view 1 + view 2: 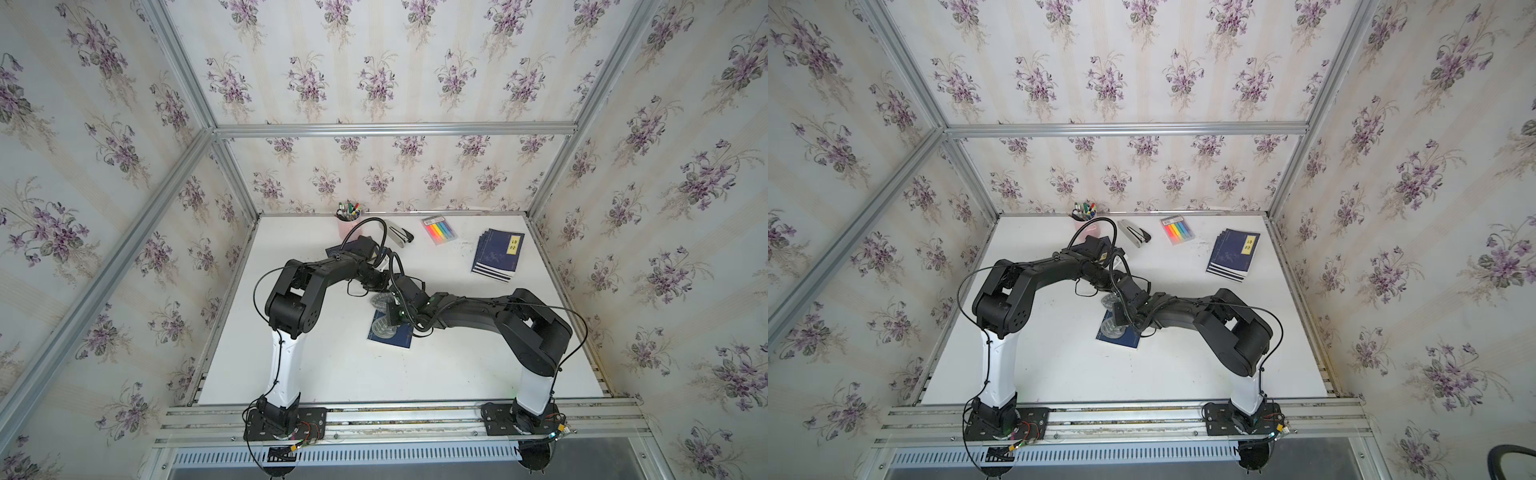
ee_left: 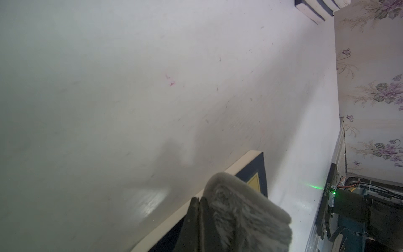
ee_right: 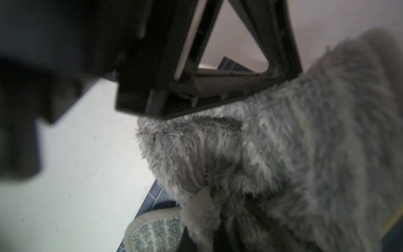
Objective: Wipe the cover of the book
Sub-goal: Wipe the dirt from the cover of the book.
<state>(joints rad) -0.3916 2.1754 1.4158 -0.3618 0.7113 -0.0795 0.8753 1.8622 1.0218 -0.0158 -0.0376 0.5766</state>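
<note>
White tabletop (image 1: pixel 332 374), floral-papered walls (image 1: pixel 374 83), aluminium frame. 2 arms bent inward, wrists meeting mid-table. Dark blue book (image 1: pixel 395 340) flat, centre-front, long axis near-to-far, slightly skewed. Grey cloth (image 3: pixel 283 152) bunched on cover. Left gripper (image 2: pixel 198 209) pressed together, tips at book's edge beside cloth. Right gripper (image 1: pixel 386 322) clamped on cloth.

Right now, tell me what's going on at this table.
Both arms meet over a dark blue book on the white table. A grey fluffy cloth rests on its cover. The right claw is shut and appears to pinch the cloth's hem; the left claw is shut too, against the cloth's upper fold. Spare books, pens and a stapler sit at the back.
</note>
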